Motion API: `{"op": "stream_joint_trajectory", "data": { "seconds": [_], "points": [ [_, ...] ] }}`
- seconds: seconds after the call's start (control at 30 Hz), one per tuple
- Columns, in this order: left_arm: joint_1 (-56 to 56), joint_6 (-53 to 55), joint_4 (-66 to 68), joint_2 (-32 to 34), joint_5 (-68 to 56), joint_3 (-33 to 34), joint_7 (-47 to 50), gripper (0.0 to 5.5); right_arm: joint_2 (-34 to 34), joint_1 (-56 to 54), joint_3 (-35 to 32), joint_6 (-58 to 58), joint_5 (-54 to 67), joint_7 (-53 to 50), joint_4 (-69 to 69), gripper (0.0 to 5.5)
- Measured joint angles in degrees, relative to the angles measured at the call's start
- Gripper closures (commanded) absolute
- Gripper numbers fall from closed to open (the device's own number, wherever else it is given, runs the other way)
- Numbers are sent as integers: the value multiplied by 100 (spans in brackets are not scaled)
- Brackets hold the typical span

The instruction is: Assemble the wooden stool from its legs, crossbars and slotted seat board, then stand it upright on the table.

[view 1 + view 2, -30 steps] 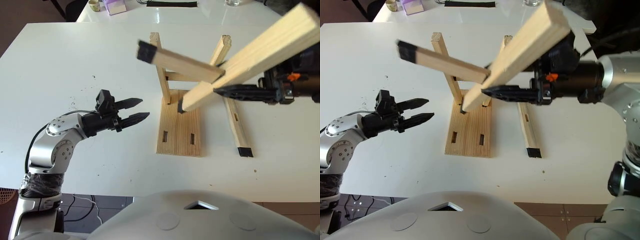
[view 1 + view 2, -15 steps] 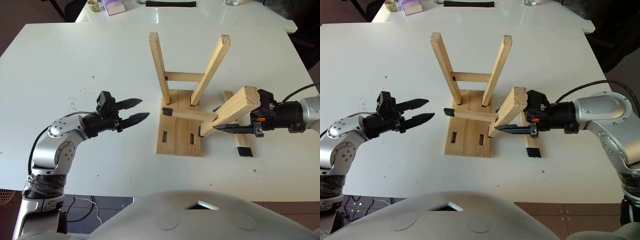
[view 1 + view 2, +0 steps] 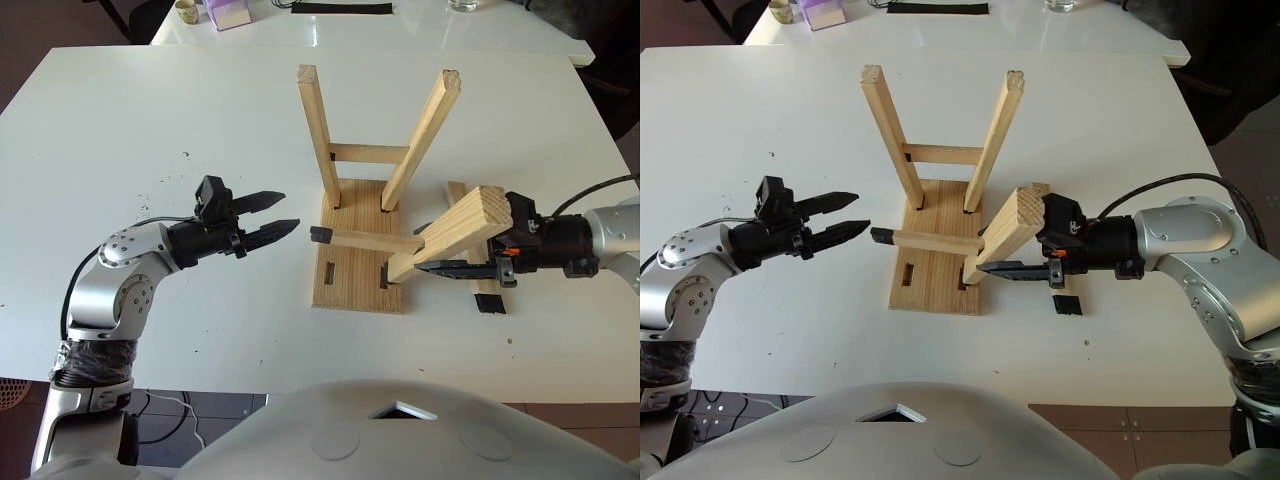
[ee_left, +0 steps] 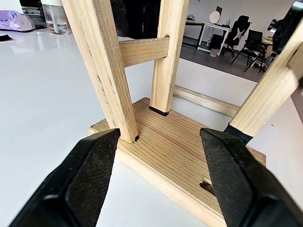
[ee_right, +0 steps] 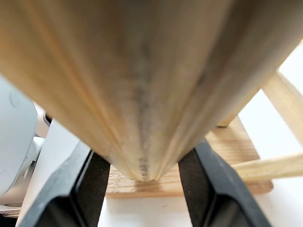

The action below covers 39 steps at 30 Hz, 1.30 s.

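On the white table (image 3: 150,100) the seat board (image 3: 355,285) lay flat, with two legs (image 3: 320,140) and a crossbar (image 3: 368,153) standing in its far slots. The right gripper (image 3: 432,254) was clamped on another leg (image 3: 460,228), tilted over the board. A loose leg (image 3: 488,295) lay just right of it. The left gripper (image 3: 288,210) hung left of the board, fingers apart

Head pair above, wrists close
Both eyes looked down across the table (image 3: 120,110); wrist cameras faced the seat board (image 4: 177,142) closely, shared by all.
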Motion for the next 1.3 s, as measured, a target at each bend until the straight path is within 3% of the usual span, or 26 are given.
{"op": "stream_joint_trajectory", "data": {
  "seconds": [0.8, 1.3],
  "points": [
    [-31, 37, 60, -122, 90, 56, 76, 237, -67, 507, -157, -317, 4, 117, -147, 348],
    [-149, 45, 143, -205, 240, -17, 77, 237, 218, -367, 1021, -836, -568, 148, 949, 348]
  ]
}}
